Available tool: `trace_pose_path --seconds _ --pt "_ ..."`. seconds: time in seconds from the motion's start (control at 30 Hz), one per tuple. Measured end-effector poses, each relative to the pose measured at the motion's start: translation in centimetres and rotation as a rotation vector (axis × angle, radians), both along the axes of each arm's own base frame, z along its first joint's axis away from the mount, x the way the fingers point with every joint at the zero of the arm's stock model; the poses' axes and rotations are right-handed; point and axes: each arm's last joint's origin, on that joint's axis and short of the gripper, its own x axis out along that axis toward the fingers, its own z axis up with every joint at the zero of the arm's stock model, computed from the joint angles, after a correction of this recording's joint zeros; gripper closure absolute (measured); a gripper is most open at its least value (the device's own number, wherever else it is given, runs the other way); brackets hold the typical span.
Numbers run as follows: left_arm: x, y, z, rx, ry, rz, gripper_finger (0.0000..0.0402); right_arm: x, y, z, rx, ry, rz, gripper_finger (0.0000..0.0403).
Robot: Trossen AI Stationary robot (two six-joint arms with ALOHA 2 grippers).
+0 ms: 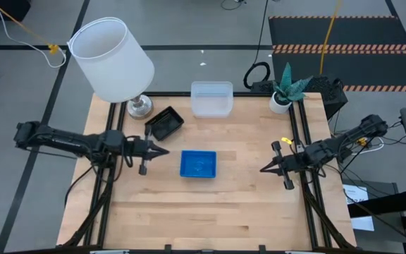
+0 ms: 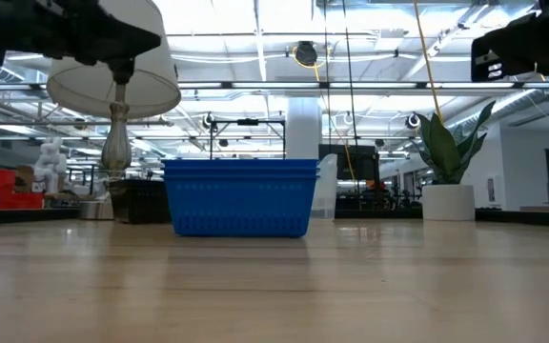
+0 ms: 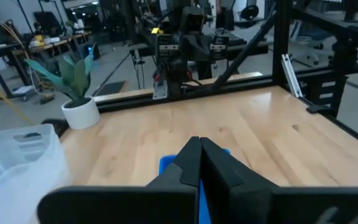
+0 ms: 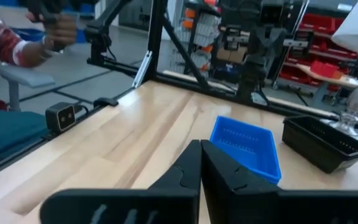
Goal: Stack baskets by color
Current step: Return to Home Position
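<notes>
A stack of bright blue baskets rests on its bottom at the table's middle, also seen in the low view and the right wrist view. Black baskets sit at the far left beside the lamp base. Clear baskets stand at the far edge, and in the left wrist view. My left gripper is shut and empty, held above the table left of the blue stack. My right gripper is shut and empty, to the right of it. Both point level toward the table's middle.
A white lampshade on a metal base stands at the far left corner. A potted plant stands at the far right. A person's sleeve and hand show beyond the table's near side in the right wrist view. Bare wood spans the near half.
</notes>
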Motion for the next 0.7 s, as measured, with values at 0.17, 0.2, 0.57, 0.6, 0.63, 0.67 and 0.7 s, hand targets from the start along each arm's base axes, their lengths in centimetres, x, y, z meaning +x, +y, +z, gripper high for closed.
trace_pose_path --seconds 0.17,0.2,0.57,0.6,0.63,0.67,0.7 --pt "-1.0 0.5 -0.7 -0.007 -0.018 0.010 0.0395 -0.3 -0.2 -1.0 -0.004 -0.070 0.023 0.0403" --pt "-1.1 0.5 -0.8 -0.011 -0.018 0.015 0.0393 -0.3 -0.2 -1.1 -0.006 -0.091 0.027 0.0403" --pt "-1.3 0.9 -1.3 -0.031 -0.013 0.007 0.0392 0.1 -1.5 -1.3 0.014 -0.127 0.013 0.0403" --pt "-1.3 0.9 -1.3 -0.031 -0.012 0.007 0.0393 0.2 -1.7 -1.3 0.012 -0.128 0.004 0.0403" --pt "-1.3 0.9 -1.3 -0.031 -0.011 0.007 0.0395 0.2 -1.8 -1.2 0.009 -0.130 -0.006 0.0403" --pt "-1.3 0.9 -1.3 -0.031 -0.008 0.007 0.0398 0.2 -1.9 -1.2 0.003 -0.133 -0.015 0.0403" --pt "-1.3 0.9 -1.3 -0.031 -0.004 0.007 0.0398 0.2 -2.0 -1.2 -0.002 -0.133 -0.016 0.0403"
